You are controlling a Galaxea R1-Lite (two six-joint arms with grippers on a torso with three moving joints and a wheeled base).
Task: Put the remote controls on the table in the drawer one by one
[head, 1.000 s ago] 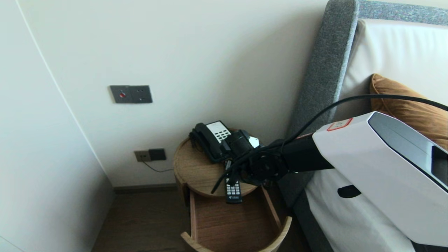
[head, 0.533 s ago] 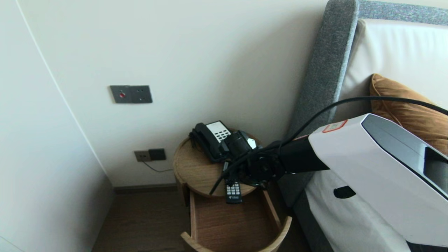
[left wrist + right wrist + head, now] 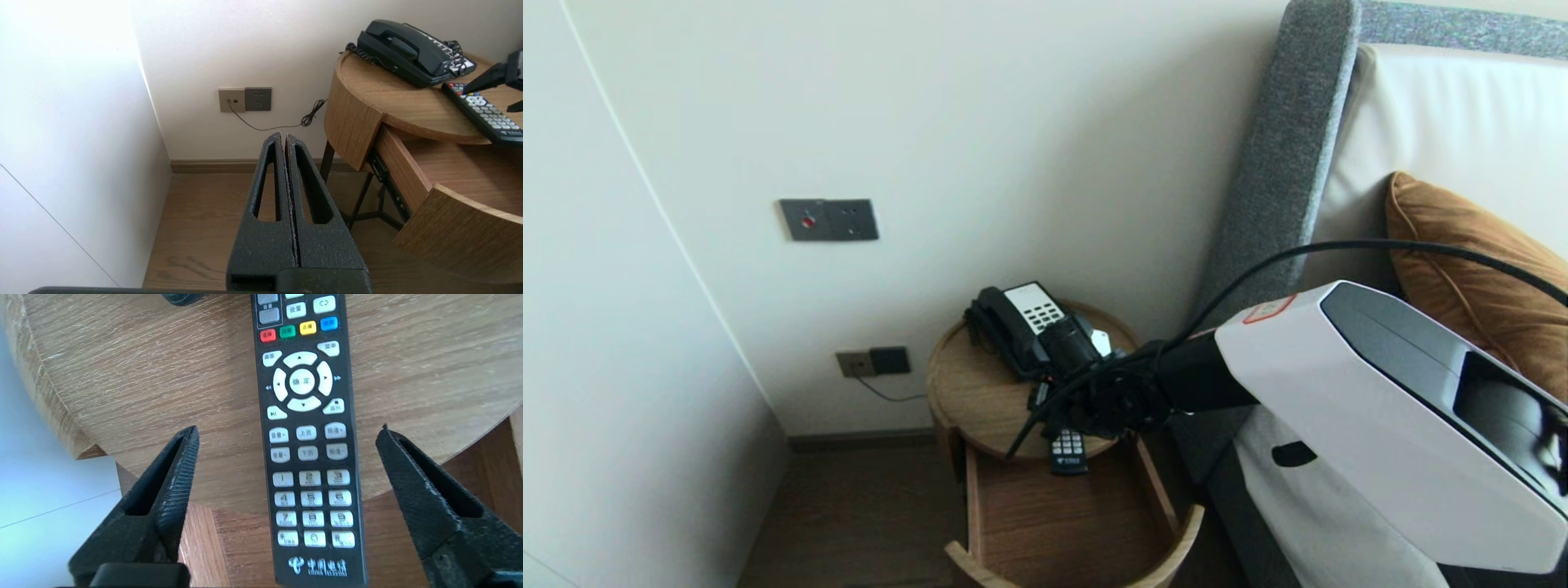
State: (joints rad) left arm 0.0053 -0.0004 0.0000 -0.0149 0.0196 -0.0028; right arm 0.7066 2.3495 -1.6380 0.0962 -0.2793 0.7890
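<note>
- Spread wide and touching nothing: the right gripper (image 3: 288,430), one finger on each side of the long black remote control with white keys (image 3: 308,457).
- Lying flat on the round wooden tabletop (image 3: 980,400), near the black corded telephone (image 3: 1013,322): that remote, its logo end overhanging the rim above the open wooden drawer (image 3: 1062,523).
- Likely risk: an off-centre close, with one finger arriving first and pushing the remote sideways, enough to tip the overhanging end and send it down into the drawer.
- Also possible: a pinch too near the keypad end, leaving the remote hanging crooked and slipping out; or fingertips scraping the tabletop if lowered too far.
- Parked well away from the tabletop, over the floor, fingers pressed together: the left gripper (image 3: 284,139).
- Compared with a second ago: right arm lower and further over the tabletop in the head view, more of the remote hidden beneath it; remote itself in the same spot.
</note>
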